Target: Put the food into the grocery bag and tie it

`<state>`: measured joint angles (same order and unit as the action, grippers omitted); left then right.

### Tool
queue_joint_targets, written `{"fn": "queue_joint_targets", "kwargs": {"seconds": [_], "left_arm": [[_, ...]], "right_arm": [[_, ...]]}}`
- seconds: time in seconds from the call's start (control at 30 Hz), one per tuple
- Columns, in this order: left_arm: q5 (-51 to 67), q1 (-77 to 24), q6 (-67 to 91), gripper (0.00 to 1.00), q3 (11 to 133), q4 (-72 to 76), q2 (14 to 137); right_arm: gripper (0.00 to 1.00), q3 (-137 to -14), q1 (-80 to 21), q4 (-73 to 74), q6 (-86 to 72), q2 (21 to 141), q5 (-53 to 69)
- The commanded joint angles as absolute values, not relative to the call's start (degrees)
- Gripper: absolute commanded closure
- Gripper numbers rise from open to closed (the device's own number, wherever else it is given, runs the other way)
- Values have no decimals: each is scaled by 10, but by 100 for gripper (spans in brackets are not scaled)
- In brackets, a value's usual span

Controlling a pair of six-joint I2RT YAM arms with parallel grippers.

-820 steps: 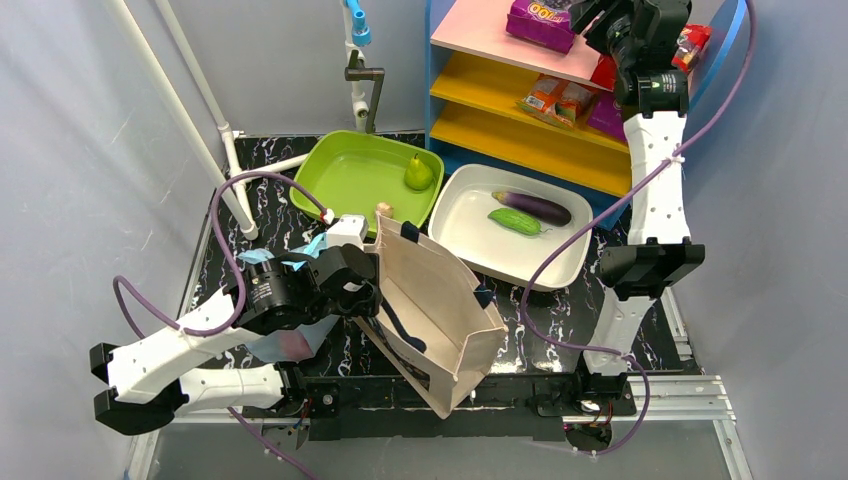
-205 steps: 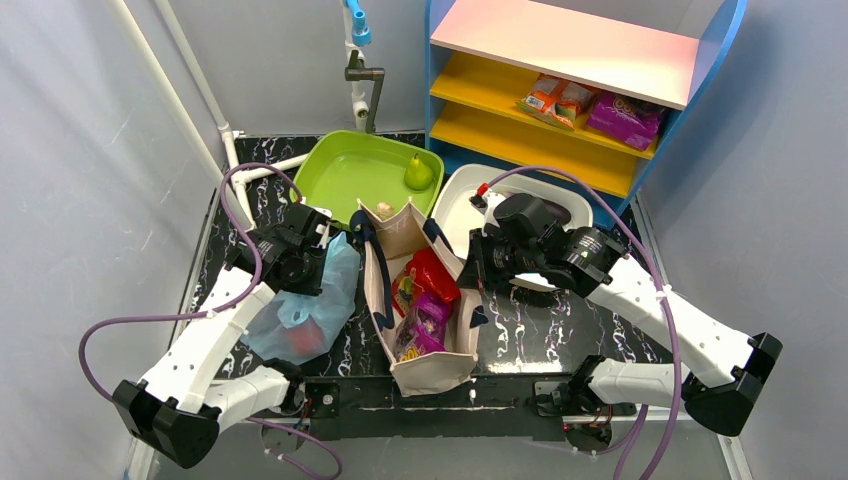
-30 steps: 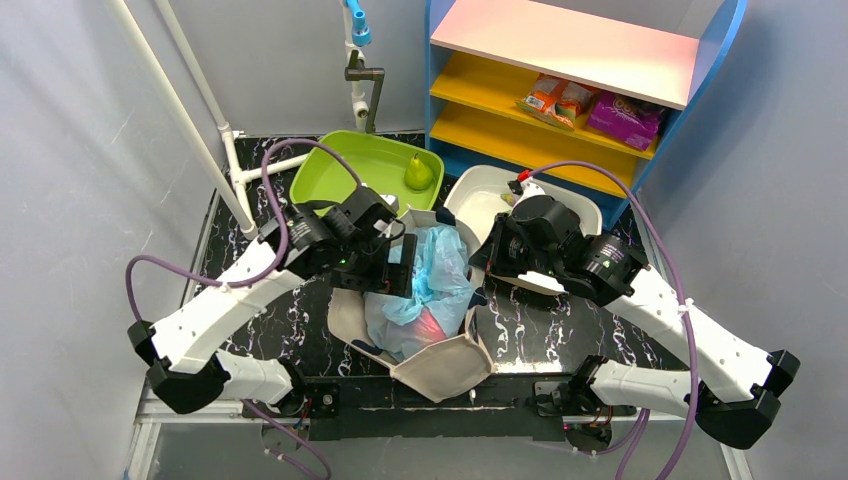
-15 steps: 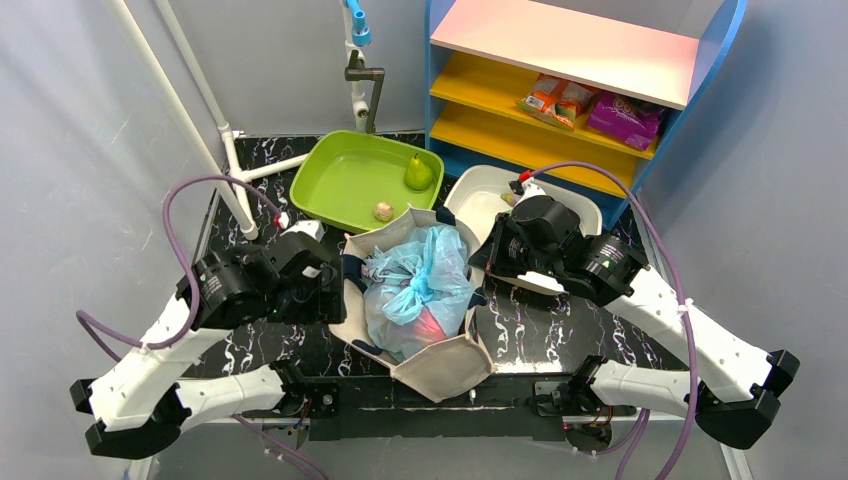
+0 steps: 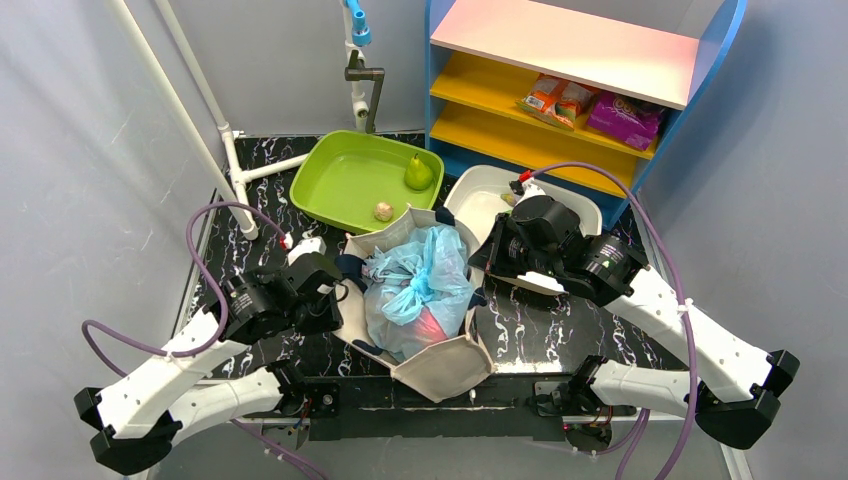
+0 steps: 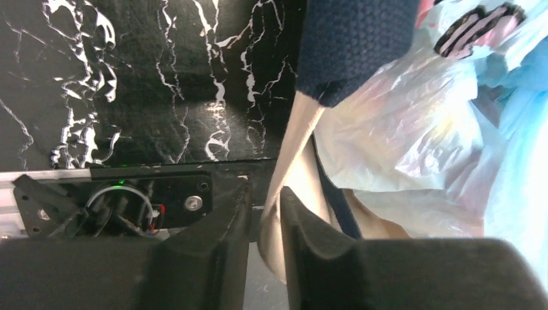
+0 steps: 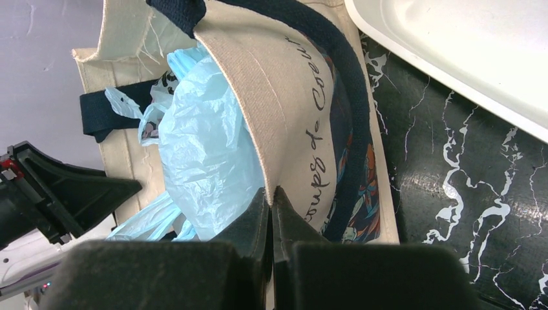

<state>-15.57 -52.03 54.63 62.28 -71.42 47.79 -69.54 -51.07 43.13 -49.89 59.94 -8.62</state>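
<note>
Black marble counter: knotted bag, red food inside, sits in tote; right hand pinches tote rim, apparently steadying it; left hand straddles opposite wall, grip unclear.

Crinkly plastic grocery bag, canvas tote
</note>
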Motion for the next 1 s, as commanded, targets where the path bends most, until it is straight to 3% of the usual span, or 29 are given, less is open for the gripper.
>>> {"fn": "queue_joint_targets", "kwargs": {"seconds": [0.0,0.03,0.43,0.97], "left_arm": [[-150,-515,553,94,616,-651,463],[-150,-515,547,100,625,-646,465],[-89,-515,449,100,808,-575,540],[-2,-507,403,100,841,-457,636]], "right_arm": [[99,-703,-509,387,-512,590,-75],[99,-707,-509,385,-512,592,-66],[99,-783,-516,321,-469,656,98],[99,-892,-575,322,-472,779,163]]}}
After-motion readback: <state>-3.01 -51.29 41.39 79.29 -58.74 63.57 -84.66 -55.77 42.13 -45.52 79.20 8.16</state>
